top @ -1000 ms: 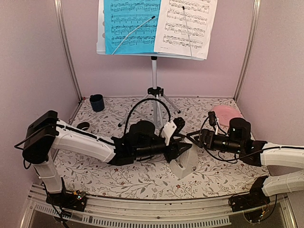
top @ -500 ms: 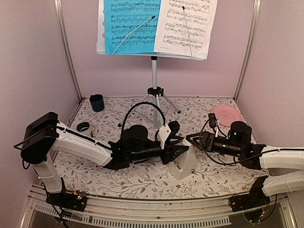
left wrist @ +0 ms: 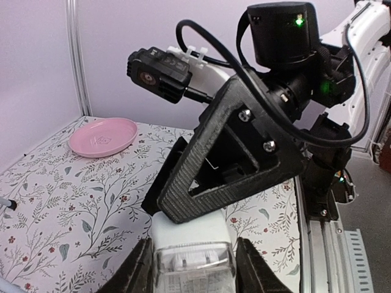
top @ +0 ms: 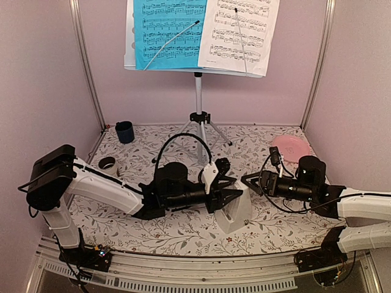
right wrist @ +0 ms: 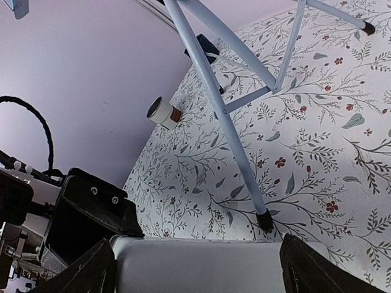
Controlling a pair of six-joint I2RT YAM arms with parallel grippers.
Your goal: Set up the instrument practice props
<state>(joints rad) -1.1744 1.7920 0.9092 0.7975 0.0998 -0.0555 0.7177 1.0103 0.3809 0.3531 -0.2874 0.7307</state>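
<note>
The pale grey-blue music stand (top: 198, 104) rises on its silver tripod at the back, holding a bright blue sheet (top: 168, 30) and a white sheet (top: 241, 30). The white metronome (top: 235, 212) stands on the floral cloth at centre front. My left gripper (top: 229, 196) is shut on its sides; in the left wrist view its fingers (left wrist: 139, 268) press against the metronome (left wrist: 192, 241). My right gripper (top: 249, 181) reaches in from the right. Its jaws stand wide and open on either side of the metronome (right wrist: 201, 268) near the top.
A pink plate (top: 291, 146) lies at the back right, just behind my right arm. A dark blue cup (top: 124, 131) is at the back left and a small cup (top: 107, 163) sits near my left arm. One tripod leg (right wrist: 232, 140) ends close to the metronome.
The right jaws have spread wider around the metronome. My left gripper has shifted slightly toward the near edge, keeping its hold on the metronome.
</note>
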